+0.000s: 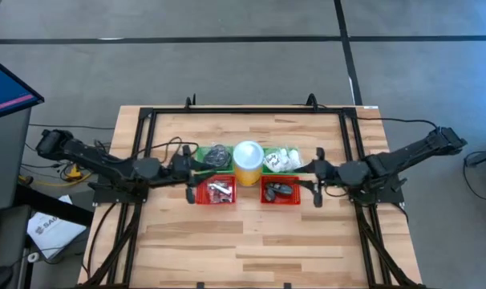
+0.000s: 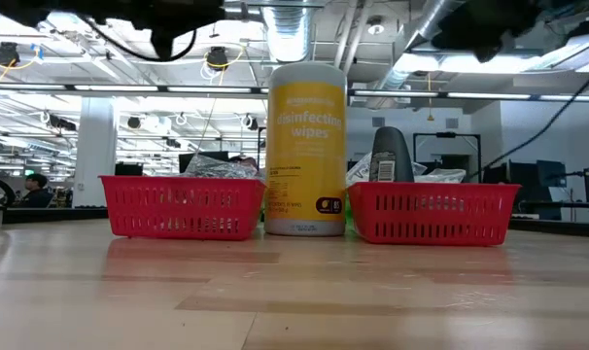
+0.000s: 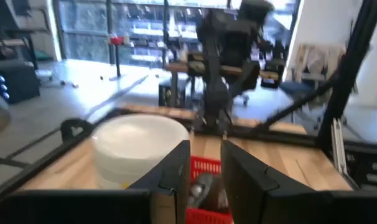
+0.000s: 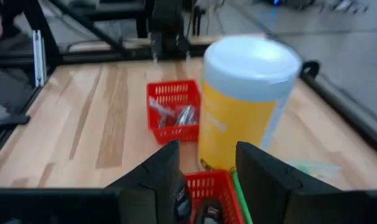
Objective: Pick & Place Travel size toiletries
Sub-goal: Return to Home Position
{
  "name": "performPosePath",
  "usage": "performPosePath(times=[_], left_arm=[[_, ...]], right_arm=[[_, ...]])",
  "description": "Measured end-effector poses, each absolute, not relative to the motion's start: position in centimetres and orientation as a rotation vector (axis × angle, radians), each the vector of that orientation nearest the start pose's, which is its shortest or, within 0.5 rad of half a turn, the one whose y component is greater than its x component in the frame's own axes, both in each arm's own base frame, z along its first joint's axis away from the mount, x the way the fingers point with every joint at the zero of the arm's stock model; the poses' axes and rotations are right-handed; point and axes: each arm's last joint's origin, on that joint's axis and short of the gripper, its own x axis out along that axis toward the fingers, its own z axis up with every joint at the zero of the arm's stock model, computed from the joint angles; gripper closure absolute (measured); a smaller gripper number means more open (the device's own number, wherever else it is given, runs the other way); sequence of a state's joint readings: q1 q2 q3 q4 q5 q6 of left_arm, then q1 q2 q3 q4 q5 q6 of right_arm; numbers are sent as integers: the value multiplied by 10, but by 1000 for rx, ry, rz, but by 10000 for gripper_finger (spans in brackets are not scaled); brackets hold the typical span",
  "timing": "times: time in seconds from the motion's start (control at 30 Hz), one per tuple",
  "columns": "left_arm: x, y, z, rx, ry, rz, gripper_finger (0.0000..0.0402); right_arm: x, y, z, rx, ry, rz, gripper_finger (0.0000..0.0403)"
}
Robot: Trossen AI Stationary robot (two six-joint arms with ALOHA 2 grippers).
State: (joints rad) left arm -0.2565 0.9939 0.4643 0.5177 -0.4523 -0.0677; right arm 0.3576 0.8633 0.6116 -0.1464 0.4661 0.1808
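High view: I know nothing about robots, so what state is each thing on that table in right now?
Left pincer: open, empty.
Right pincer: open, empty.
Wipes can: upright, lid on.
Left red basket: holds silvery tubes.
Right red basket: holds dark items.
Left green basket: holds a dark bundle in clear plastic.
Right green basket: holds white packets.
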Motion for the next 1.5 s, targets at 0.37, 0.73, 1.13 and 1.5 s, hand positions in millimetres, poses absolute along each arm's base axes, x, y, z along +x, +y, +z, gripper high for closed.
performPosePath(times=[0.37,0.73,1.13,1.5], left_arm=[[159,-30,229,-96,-78,203,321],[125,-23,205,-127,-165,183,321],[110,-19,186,-161,-190,168,321],[106,-19,190,-130,-223,154,321]], right_arm=[[123,39,248,62,176,-188,261],[89,23,217,83,54,-177,264],[78,18,199,70,64,-151,265],[70,19,223,-7,-4,-57,274]])
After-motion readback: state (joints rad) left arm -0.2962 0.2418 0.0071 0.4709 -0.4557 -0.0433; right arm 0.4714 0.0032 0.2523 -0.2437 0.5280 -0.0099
